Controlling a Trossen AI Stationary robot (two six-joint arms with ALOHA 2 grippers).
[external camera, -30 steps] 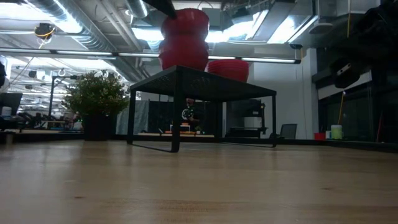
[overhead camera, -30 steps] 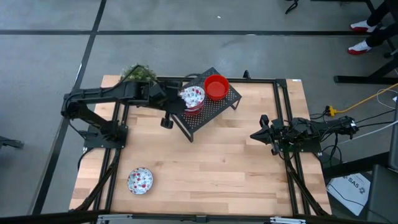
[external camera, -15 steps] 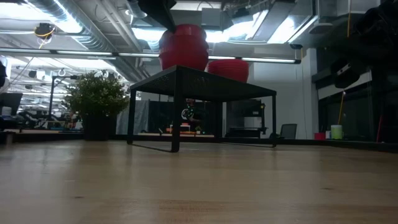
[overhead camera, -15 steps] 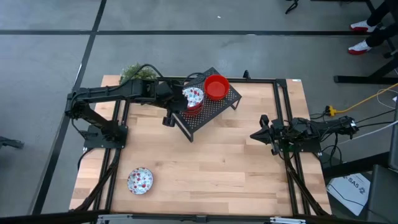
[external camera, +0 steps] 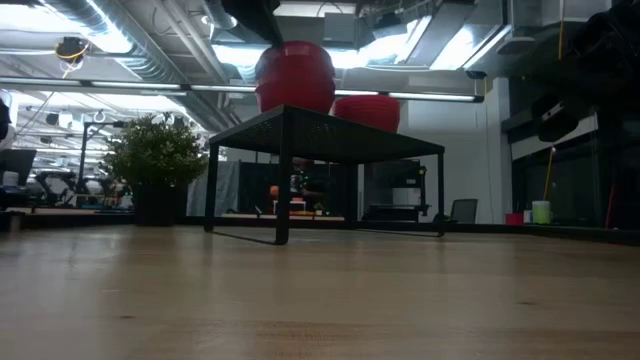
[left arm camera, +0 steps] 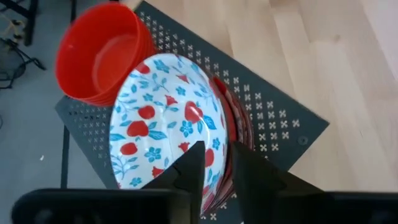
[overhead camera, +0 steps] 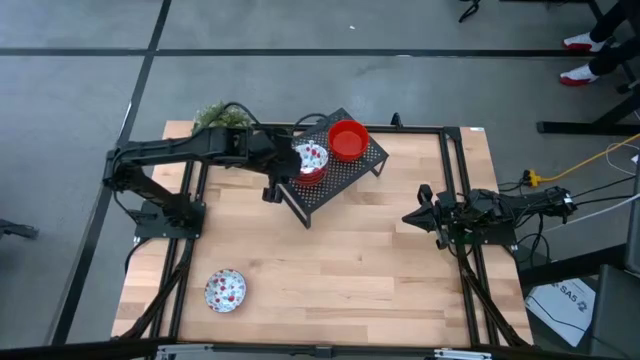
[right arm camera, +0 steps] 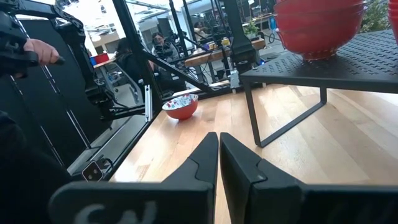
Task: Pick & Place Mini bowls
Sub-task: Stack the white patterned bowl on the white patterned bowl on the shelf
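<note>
A white bowl with red-and-blue print (left arm camera: 161, 118) lies on top of a stack of mini bowls (overhead camera: 309, 160) on the black perforated rack (overhead camera: 350, 175). A stack of plain red bowls (overhead camera: 347, 140) stands beside it on the rack. My left gripper (left arm camera: 217, 165) is open at the printed bowl's near rim, one finger over its inside and one outside. Another printed bowl (overhead camera: 225, 290) rests on its base on the table near the front left. My right gripper (overhead camera: 408, 217) waits shut at the table's right, holding nothing. My left gripper stands astride the printed bowl's near rim (left arm camera: 219, 146), slanting down from the table's left. One finger (left arm camera: 189, 168) is over the bowl's inside and the other (left arm camera: 249, 174) outside. I cannot tell whether either finger touches the rim. The bowl rests nested on the stack.
A small green plant (overhead camera: 222, 117) stands at the table's far left corner behind the left arm. The rack stands on legs above the wood (external camera: 330, 135). Bare tabletop spans the middle and front. A person's hand (right arm camera: 37, 51) shows in the room beyond the table.
The printed bowl stood raised above the stack a second ago. It has come down and now sits nested on it, so the stack looks lower in the low view. My left gripper has sunk a little with it.
</note>
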